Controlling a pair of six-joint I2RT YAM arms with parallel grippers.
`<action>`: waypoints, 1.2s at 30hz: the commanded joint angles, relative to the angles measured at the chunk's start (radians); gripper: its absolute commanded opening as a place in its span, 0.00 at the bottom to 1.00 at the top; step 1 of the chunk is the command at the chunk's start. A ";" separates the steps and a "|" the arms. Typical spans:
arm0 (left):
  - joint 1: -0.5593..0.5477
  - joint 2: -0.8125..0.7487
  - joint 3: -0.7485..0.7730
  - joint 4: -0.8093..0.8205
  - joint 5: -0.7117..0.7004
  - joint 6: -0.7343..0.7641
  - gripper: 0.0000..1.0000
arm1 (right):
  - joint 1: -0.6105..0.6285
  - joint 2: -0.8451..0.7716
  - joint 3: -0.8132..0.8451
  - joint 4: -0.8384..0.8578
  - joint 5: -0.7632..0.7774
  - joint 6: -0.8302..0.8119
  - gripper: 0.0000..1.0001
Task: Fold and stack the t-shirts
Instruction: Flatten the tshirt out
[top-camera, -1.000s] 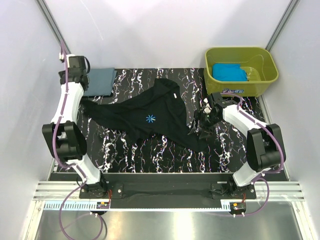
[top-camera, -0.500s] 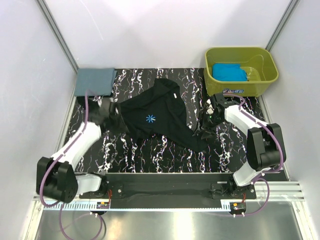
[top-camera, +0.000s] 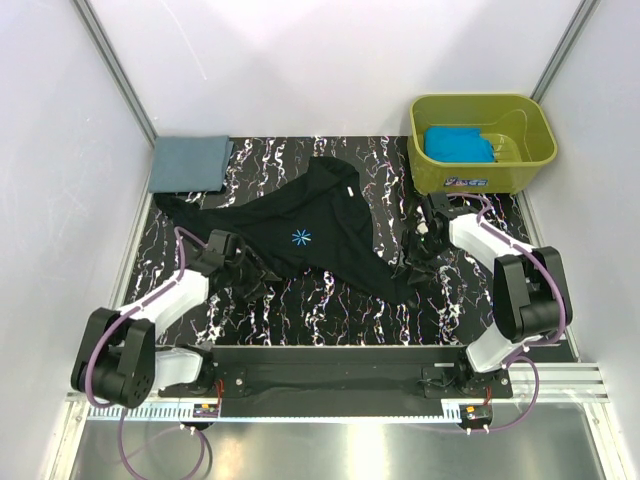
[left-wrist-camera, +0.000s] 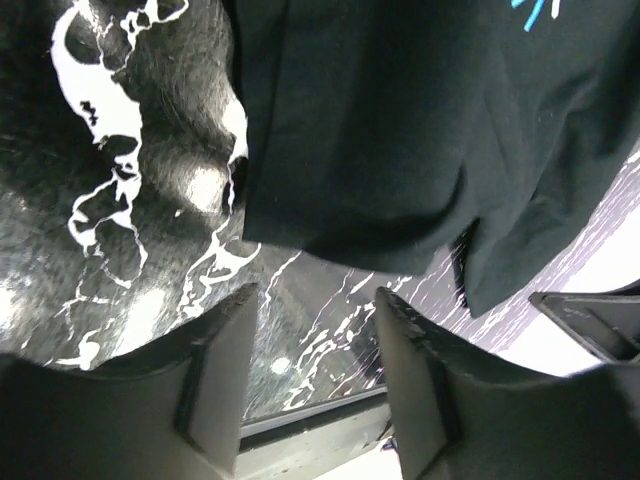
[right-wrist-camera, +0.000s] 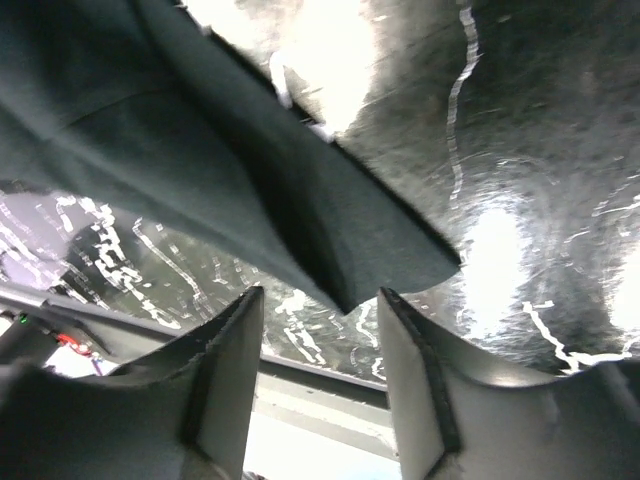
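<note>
The large black t-shirt (top-camera: 300, 235) lies spread and rumpled across the marbled tabletop (top-camera: 330, 300), one sleeve reaching far left. My left gripper (top-camera: 252, 275) is low at its near-left hem. In the left wrist view that gripper (left-wrist-camera: 315, 300) is open, the black hem (left-wrist-camera: 370, 150) just past the fingertips. My right gripper (top-camera: 412, 262) is at the shirt's right corner. In the right wrist view it (right-wrist-camera: 320, 300) is open, with a cloth corner (right-wrist-camera: 330, 250) hanging just above the gap. The slate grey-blue t-shirt (top-camera: 190, 162) lies folded at back left. The turquoise t-shirt (top-camera: 458, 143) lies in the tub.
The olive-green tub (top-camera: 480, 100) stands at the back right corner, close behind my right arm. White walls enclose the table on three sides. A metal rail runs along the near edge by the arm bases.
My left arm has swung from the back left corner down to the black shirt's near-left hem. My right gripper has narrowed a little and stayed at the right corner.
</note>
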 joint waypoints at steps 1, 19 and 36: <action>-0.010 0.032 -0.006 0.071 0.003 -0.054 0.56 | -0.026 0.011 0.021 -0.010 0.059 -0.004 0.53; -0.010 -0.110 -0.130 0.032 -0.139 -0.213 0.34 | -0.066 -0.042 -0.025 0.035 -0.044 -0.015 0.48; 0.013 -0.272 -0.375 0.244 -0.184 -0.779 0.56 | -0.066 -0.061 -0.042 0.052 -0.070 -0.010 0.47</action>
